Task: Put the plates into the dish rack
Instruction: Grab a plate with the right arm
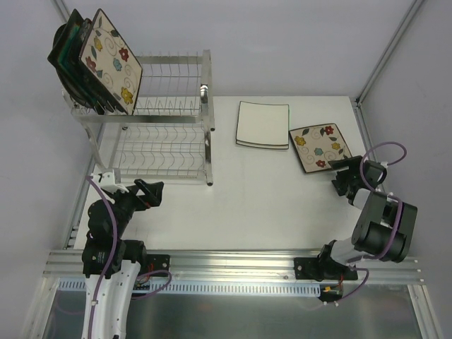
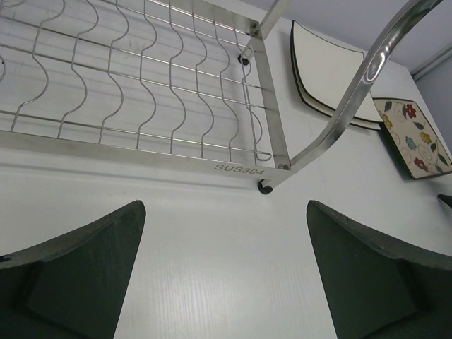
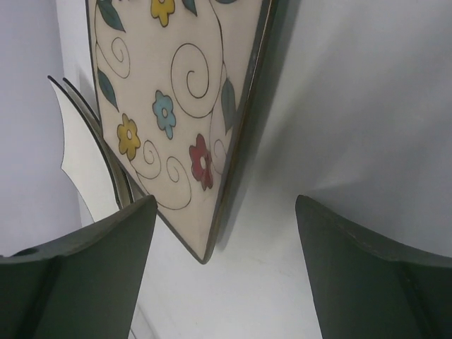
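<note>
Up at the upper left of the overhead view we have the dish rack (image 1: 173, 106). Plates stand on edge along its top tier, a racked flowered plate (image 1: 109, 60) in front with dark plates (image 1: 67, 49) behind. Right of centre on the table (image 1: 233, 205) lie the white plate (image 1: 263, 123) (there looks to be a second one under it) and, just beside it, the loose flowered plate (image 1: 319, 147). Our left gripper (image 1: 150, 192) sits at lower left by the rack's near corner, jaws apart, holding nothing. Our right gripper (image 1: 340, 176) is right at the loose plate's near corner.

Over to the left wrist: its fingers (image 2: 78, 275) are spread wide at the bottom corners of the frame with bare table between them. The rack's lower tier fills the upper left, and both table plates sit away at upper right.

Now the right wrist: fingers (image 3: 374, 275) wide apart, and the flowered plate's corner pokes down between them at mid-frame. Neither finger touches it, as far as we can see. White plate edges peek in at the left.

We'd judge this plate stiff, glazed, fairly heavy for two fingers, and breakable. It lies flat, so the rim is the only hold. Pinch that corner edge top and underside, firmly, since glaze is slippery and the plate will likely want to swing once lifted.
</note>
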{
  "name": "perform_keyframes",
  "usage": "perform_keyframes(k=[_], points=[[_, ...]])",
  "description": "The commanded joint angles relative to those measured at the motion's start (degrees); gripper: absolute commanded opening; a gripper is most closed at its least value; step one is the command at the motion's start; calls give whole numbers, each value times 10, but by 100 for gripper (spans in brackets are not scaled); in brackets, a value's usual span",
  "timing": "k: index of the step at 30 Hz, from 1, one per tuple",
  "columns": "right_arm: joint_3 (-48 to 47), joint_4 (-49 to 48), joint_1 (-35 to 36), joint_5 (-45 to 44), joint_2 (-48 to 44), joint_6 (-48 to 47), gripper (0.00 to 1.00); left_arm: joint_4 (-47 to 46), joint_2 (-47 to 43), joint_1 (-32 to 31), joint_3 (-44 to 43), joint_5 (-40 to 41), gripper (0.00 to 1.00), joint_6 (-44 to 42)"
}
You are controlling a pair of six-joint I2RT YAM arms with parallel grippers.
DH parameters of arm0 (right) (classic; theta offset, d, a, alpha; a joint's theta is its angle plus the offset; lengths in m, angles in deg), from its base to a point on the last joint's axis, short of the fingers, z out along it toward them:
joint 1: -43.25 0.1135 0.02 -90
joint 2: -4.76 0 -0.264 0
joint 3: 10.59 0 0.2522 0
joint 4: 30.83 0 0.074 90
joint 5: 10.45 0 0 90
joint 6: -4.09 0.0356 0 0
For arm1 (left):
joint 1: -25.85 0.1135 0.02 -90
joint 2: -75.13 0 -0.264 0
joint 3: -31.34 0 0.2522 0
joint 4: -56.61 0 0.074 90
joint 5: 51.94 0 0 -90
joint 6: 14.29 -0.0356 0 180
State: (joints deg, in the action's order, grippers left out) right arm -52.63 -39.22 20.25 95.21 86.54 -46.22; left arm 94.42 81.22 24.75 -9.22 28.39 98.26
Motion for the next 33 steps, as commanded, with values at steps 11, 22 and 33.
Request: perform_keyframes(k=[11, 22, 33], points=[[-14, -185, 2, 24, 138, 70, 78, -10, 8, -2, -1, -19, 99, -7], [-39, -204, 20, 18, 211, 92, 66, -9, 15, -2, -3, -27, 99, -9], [-35, -264, 18, 21, 247, 107, 13, -9, 20, -2, -4, -44, 99, -11]])
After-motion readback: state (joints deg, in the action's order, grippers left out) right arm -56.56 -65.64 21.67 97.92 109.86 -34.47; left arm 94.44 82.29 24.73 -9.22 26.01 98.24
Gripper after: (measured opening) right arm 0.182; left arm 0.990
